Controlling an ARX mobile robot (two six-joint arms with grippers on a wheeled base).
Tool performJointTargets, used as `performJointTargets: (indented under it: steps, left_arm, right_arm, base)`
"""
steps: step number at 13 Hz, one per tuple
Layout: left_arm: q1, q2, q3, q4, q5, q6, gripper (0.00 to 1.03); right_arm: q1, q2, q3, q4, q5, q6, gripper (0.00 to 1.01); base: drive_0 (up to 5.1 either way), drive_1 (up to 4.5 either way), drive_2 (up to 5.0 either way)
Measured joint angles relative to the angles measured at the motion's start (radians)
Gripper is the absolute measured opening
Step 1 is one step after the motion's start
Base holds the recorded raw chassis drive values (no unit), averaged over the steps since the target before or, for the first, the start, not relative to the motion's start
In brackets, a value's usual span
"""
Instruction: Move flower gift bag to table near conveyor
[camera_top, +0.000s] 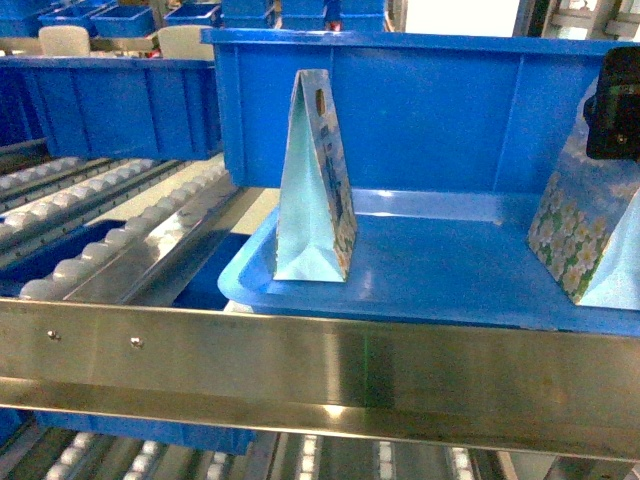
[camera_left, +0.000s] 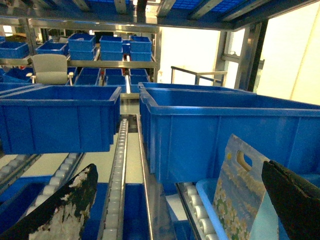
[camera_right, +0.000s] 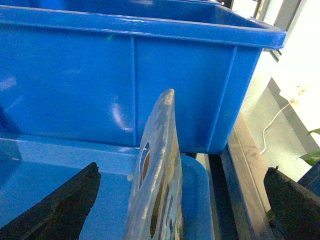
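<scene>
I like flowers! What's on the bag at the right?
White daisy-like flowers on blue-green, on the right gift bag; head view shows it best.

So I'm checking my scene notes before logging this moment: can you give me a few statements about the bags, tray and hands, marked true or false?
1. Two gift bags stand on the blue tray. True: the left bag and the right bag.
2. The left bag lies flat. False: it stands upright.
3. The right hand straddles the right bag, open. True.
4. The left hand grips a bag. False: it is open, holding nothing.
</scene>
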Motion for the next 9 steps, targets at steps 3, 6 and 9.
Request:
performJointTargets:
  steps: [3, 6, 9]
  left_arm:
    - [0.0, 0.0, 0.0, 0.0, 0.0, 0.0, 0.98]
    - [0.0, 0.0, 0.0, 0.0, 0.0, 0.0, 0.98]
    - [0.0, 0.0, 0.0, 0.0, 0.0, 0.0, 0.98]
  right_arm:
    - [-0.007, 0.055, 0.049, -0.018, -0.012, 0.0, 0.98]
    - [-0.014, 0.056, 0.049, -0.012, -0.009, 0.0, 0.87]
    - [-0.01, 0.04, 0.021, 0.01, -0.014, 0.003, 0.5]
  base:
    - [0.0, 0.0, 0.0]
    - [0.0, 0.0, 0.0]
    - [0.0, 0.0, 0.0]
